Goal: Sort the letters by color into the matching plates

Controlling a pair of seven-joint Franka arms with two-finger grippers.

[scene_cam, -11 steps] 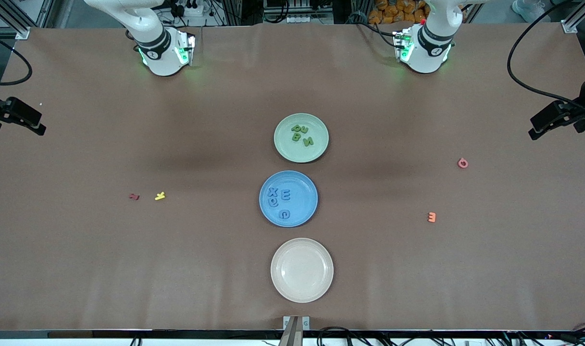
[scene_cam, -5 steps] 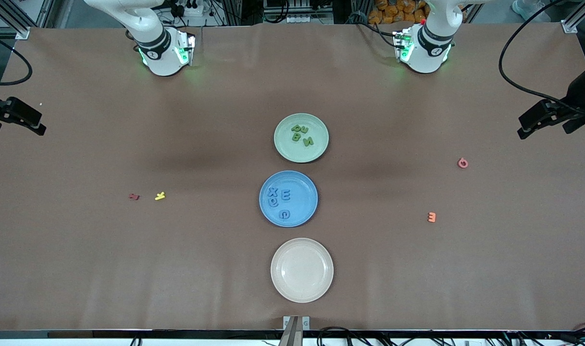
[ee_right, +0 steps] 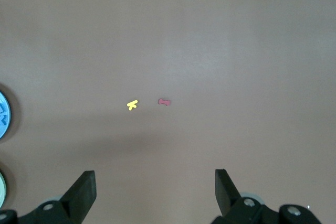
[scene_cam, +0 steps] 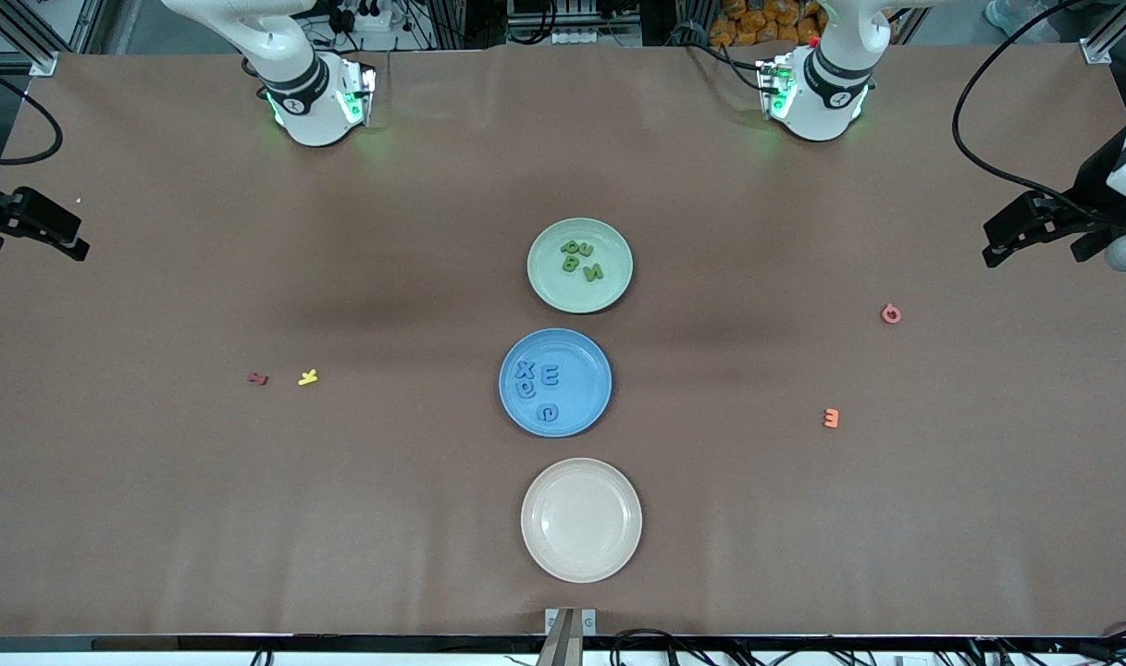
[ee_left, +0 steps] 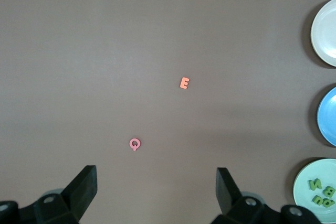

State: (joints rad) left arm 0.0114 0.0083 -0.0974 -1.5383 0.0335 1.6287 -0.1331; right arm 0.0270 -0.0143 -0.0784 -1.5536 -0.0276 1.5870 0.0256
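Centrally on the table (scene_cam: 248, 518), three plates are set in a line whose long axis runs from the robots' bases toward the front camera: the pale green plate (scene_cam: 549, 282) lies farthest from that camera, the blue plate (scene_cam: 581, 356) next, and a cream plate (scene_cam: 581, 520) nearest. Four green letters (scene_cam: 581, 259) are gathered on the green plate, close together and turned at different angles, so that no common direction is shared. Four blue letters (scene_cam: 537, 384) are spread on the blue plate, the E among them read upright from the front camera. Toward the right arm's end of the table a dark red letter (scene_cam: 258, 378) and a yellow letter (scene_cam: 308, 376) are placed just beside each other, level with the blue plate. Toward the left arm's end a pink letter (scene_cam: 890, 314) and an orange letter (scene_cam: 831, 418) are seen well apart, the orange one nearer to the camera. The left gripper (ee_left: 156, 187) is held high over the left arm's end of the table, its fingers spread wide and nothing grasped. The right gripper (ee_right: 155, 190) is held high over the right arm's end, likewise released and empty. Neither gripper is touching any letter or plate.
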